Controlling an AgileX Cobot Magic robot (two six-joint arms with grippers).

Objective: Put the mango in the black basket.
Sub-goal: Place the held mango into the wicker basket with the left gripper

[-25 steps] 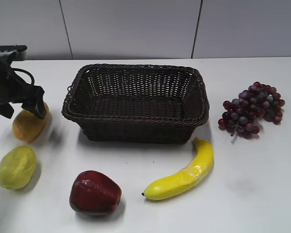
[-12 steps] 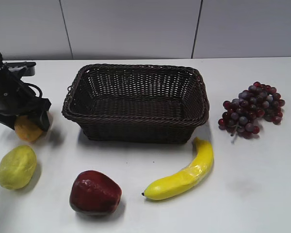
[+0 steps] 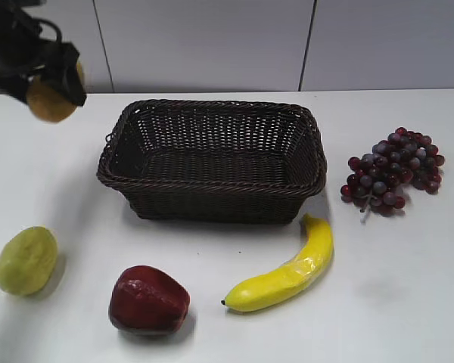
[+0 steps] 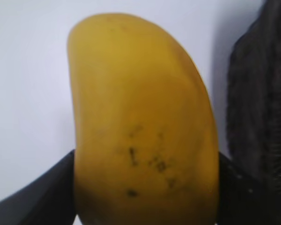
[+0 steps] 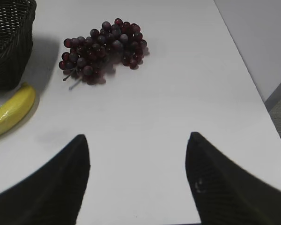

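Exterior view: left claw (image 3: 51, 89) is holding the mango (image 3: 49, 102) up in the air, top-left, well off the table (image 3: 212, 302) and left of the basket (image 3: 212, 160).
Left wrist view: mango (image 4: 140, 126) is filling the frame, dark fingers (image 4: 37, 197) are pressing on both its sides; basket wall (image 4: 262, 103) is showing at right edge.
Left claw state: closed onto the mango, opened only as wide as the fruit.
Right claw state: (image 5: 138, 176) fingers are standing wide apart, holding nothing, hanging over bare table near the grapes (image 5: 103, 47).
Step in hand (my judgement): carrying the mango across to the basket; approx. halfway done.
Doing it well: keep the height so the fruit is clearing the rim, travel sideways to the right until it is over the basket middle, then go down inside before letting go. The skin is looking smooth, so the squeeze must not loosen on the way; a drop from high may bounce out.
Other items: green fruit (image 3: 26, 260), apple (image 3: 147, 299), banana (image 3: 287, 266), all lying on the table, not in the path.
Writing/brands: none readable on any item; the banana has only a shiny wrap, no text.
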